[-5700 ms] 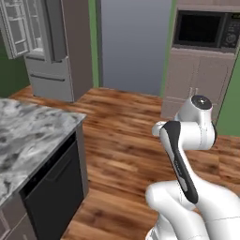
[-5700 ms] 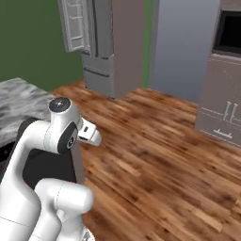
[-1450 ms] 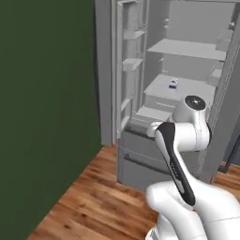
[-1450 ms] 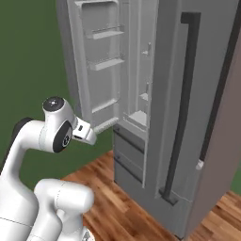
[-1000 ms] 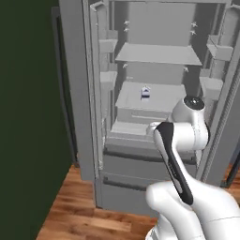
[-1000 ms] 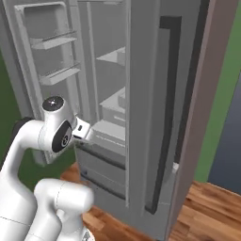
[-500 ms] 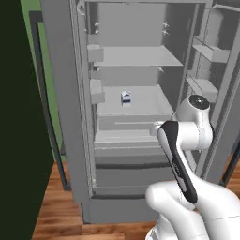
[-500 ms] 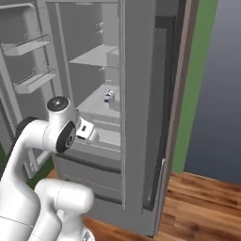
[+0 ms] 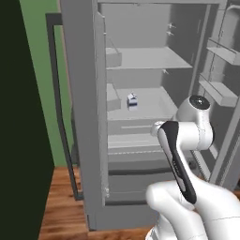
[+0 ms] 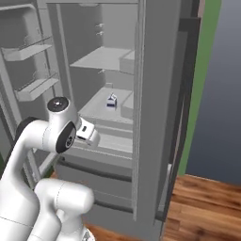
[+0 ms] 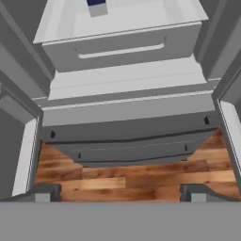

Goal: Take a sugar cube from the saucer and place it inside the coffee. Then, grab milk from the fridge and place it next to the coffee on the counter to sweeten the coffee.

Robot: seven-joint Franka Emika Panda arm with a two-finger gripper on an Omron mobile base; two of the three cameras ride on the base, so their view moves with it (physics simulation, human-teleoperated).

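I am facing the fridge point(image 9: 84, 93), both of its doors standing open. The milk point(image 9: 132, 101) is sitting upright on a middle shelf point(image 10: 101, 106) inside, well apart from me. My jaws point(image 11: 120, 190) are hanging open and empty, pointing down at the lower drawers point(image 11: 127, 146) and the wooden floor point(image 11: 122, 176).

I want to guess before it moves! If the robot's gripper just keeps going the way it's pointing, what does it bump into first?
Probably the fridge's lower drawer front, below the shelf where the milk stands. The gripper aims lower than the carton, though depth is hard to judge.
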